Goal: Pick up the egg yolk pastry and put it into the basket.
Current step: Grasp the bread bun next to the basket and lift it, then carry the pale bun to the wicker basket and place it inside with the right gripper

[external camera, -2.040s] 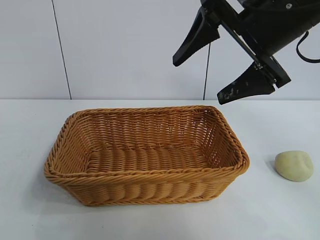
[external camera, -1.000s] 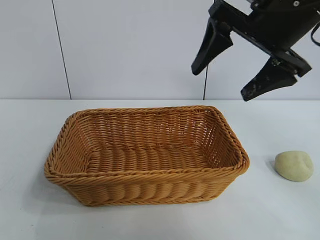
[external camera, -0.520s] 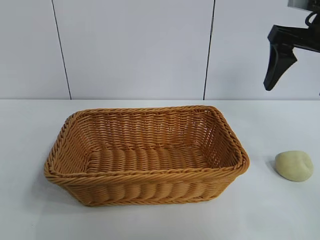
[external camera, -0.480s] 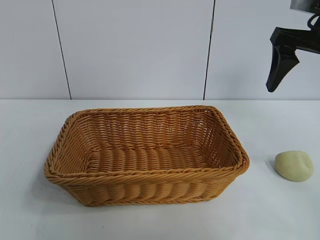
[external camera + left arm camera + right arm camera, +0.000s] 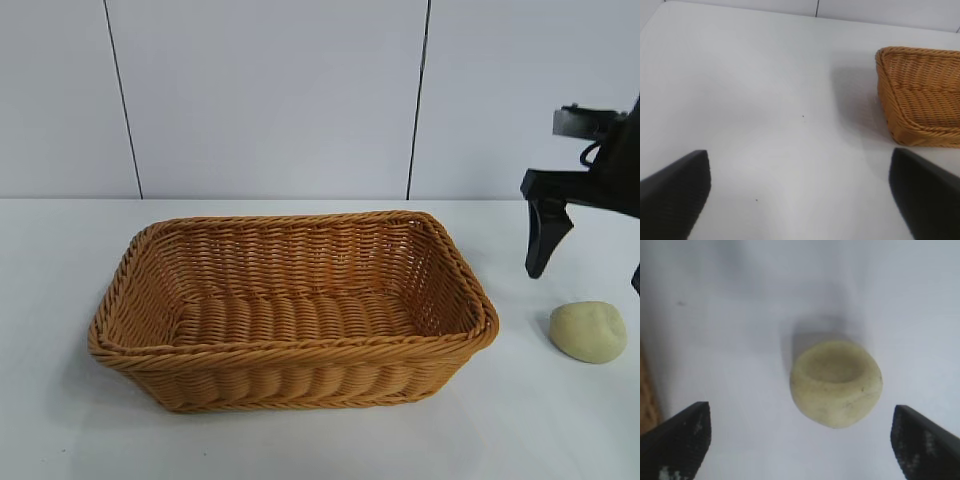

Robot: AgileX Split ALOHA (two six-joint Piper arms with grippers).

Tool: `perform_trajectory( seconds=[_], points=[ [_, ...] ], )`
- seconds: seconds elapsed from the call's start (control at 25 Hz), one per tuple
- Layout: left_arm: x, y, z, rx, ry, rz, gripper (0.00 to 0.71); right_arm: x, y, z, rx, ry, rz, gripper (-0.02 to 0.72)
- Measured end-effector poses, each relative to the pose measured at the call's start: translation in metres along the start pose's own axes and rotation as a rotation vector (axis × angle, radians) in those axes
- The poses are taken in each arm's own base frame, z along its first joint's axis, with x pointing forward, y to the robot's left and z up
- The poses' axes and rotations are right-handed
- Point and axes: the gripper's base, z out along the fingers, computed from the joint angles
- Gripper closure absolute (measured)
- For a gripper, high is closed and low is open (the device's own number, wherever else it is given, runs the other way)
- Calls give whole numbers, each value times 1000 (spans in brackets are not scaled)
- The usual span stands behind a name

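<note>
The egg yolk pastry [image 5: 588, 331], a pale yellow-cream lump, lies on the white table to the right of the basket [image 5: 300, 350]. The basket is golden-brown wicker and empty. My right gripper [image 5: 587, 282] hangs open just above the pastry, one finger on each side; its far finger is cut off by the edge of the exterior view. In the right wrist view the pastry [image 5: 836, 383] lies ahead of the open right gripper [image 5: 800, 445], untouched. My left gripper [image 5: 800, 200] is open and empty over bare table, away from the basket [image 5: 920, 95].
The white table [image 5: 560, 430] runs back to a white panelled wall. A sliver of the basket's side [image 5: 646, 405] shows at the edge of the right wrist view. The left arm is out of the exterior view.
My right gripper has swung from above the basket's far right corner to the right and come down over the pastry. The pastry and the basket have not moved.
</note>
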Motion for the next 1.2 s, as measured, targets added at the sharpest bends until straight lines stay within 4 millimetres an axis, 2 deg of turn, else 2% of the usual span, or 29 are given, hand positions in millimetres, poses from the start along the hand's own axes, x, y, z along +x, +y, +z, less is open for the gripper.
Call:
perform_trajectory(
  seconds=[0.12, 0.28, 0.32, 0.4, 0.6, 0.68, 0.8, 1.08, 1.2],
  points=[
    [0, 0, 0, 0, 1, 0, 15, 0, -2, 16, 11, 38, 5, 8],
    [0, 0, 0, -1, 1, 0, 15, -2, -3, 24, 15, 39, 9, 12],
    [0, 0, 0, -1, 1, 0, 15, -2, -3, 26, 15, 43, 11, 37],
    [0, 0, 0, -1, 1, 0, 15, -2, -3, 28, 16, 49, 14, 123],
    [0, 0, 0, -1, 1, 0, 15, -1, -4, 28, 21, 54, 9, 483],
    [0, 0, 0, -1, 1, 0, 15, -3, -3, 23, 20, 41, 7, 559],
    [0, 0, 0, 0, 1, 0, 15, -8, 0, -1, 13, -1, 1, 596],
    [0, 0, 0, 0, 1, 0, 15, -24, 13, -98, -12, -159, -33, 605],
    [0, 0, 0, 0, 1, 0, 15, -23, 31, -118, -22, -192, -82, 605]
  ],
)
